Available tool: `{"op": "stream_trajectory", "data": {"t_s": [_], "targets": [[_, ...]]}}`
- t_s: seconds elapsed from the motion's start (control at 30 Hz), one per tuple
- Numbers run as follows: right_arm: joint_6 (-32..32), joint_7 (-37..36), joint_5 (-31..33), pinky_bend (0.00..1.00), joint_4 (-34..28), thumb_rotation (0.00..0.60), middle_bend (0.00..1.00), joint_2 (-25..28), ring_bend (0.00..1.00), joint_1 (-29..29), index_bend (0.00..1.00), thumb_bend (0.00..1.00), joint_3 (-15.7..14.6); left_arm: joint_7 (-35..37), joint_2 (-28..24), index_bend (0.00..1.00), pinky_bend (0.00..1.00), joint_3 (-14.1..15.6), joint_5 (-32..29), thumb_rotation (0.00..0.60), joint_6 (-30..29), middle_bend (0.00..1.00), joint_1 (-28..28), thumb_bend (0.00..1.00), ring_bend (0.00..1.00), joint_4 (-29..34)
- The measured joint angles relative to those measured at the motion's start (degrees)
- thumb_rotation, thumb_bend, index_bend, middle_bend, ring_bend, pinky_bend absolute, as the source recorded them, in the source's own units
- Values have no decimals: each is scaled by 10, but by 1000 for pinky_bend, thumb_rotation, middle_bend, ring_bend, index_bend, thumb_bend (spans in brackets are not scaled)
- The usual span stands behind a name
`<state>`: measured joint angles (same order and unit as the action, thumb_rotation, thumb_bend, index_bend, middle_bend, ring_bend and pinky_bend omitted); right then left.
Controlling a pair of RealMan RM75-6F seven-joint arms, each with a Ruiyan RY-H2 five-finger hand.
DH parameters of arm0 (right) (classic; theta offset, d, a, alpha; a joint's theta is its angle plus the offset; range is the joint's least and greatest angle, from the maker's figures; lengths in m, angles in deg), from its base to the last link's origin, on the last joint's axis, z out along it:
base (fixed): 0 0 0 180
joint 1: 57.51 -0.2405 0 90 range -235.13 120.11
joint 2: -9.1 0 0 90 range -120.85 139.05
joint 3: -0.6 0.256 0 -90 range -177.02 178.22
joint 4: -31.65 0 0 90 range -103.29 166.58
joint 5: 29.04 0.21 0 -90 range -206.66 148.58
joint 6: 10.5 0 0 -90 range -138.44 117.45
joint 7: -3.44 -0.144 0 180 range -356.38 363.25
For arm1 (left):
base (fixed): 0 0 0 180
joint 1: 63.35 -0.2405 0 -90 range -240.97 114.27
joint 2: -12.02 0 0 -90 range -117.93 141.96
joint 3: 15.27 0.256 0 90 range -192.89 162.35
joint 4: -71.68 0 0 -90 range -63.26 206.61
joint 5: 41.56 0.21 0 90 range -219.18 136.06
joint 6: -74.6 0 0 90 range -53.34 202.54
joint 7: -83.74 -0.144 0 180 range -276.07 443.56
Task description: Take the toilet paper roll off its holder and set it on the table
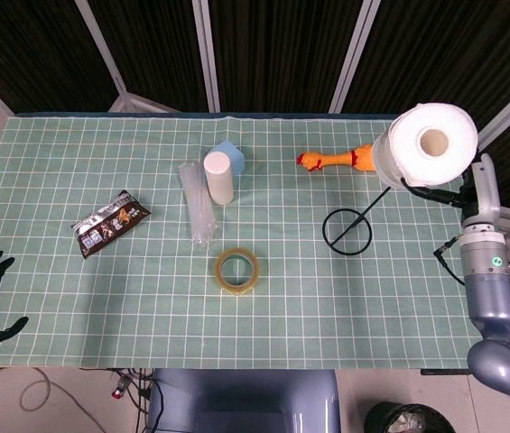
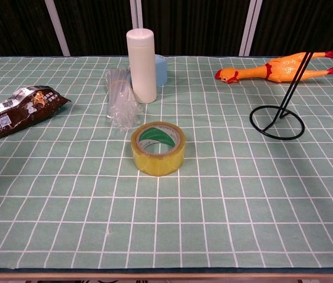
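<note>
Open table (image 2: 225,200) lies before the holder (image 2: 277,121); the rubber chicken (image 2: 272,68) crowds behind it.

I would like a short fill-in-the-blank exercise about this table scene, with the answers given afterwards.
1. The toilet paper roll is held by the robot's ____ hand.
2. The wire holder now stands ____ on the table.
3. The rubber chicken is coloured ____.
4. The yellow tape roll sits in front of the white ____.

Answers: right; empty; orange; bottle

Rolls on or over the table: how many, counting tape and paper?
2. The yellow tape roll lies flat near the table's front middle. The toilet paper roll is held in the air by the right hand, above the empty holder; the chest view misses it.
</note>
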<state>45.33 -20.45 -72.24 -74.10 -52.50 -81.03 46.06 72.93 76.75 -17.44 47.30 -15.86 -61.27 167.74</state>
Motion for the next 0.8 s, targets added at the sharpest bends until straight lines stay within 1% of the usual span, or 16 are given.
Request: {"op": "stream_trajectory", "data": {"t_s": [0.1,0.23,0.43,0.57,0.6,0.63,0.8], "targets": [[0,6,7,0,1,600,285,25,89,3,394,26,9,-1,1,141,0,0,0,600,0,59,0,41,0,0],[-1,14,4,0,9,600,284,55,89,15,394,26,8,-2,1,141,0,0,0,600,0,59,0,41,0,1],[-2,15,-31,0,22,600,284,68,89,35,394,26,-20,-1,0,141,0,0,0,600,-2,59,-1,41,0,2],[9,14,-80,0,22,600,283,70,89,59,394,26,-54,-1,-1,141,0,0,-1,600,-2,59,-1,41,0,3],[15,12,-103,0,22,600,282,70,89,70,394,26,-69,0,-1,141,0,0,-1,600,-2,59,-1,40,0,3],[17,10,-113,0,22,600,281,70,89,75,394,25,-76,0,-1,141,0,0,0,600,-2,59,-1,41,0,3],[34,-14,-189,0,27,600,279,63,89,115,394,26,-139,0,-1,141,0,0,0,600,-2,59,-1,40,0,3]]}}
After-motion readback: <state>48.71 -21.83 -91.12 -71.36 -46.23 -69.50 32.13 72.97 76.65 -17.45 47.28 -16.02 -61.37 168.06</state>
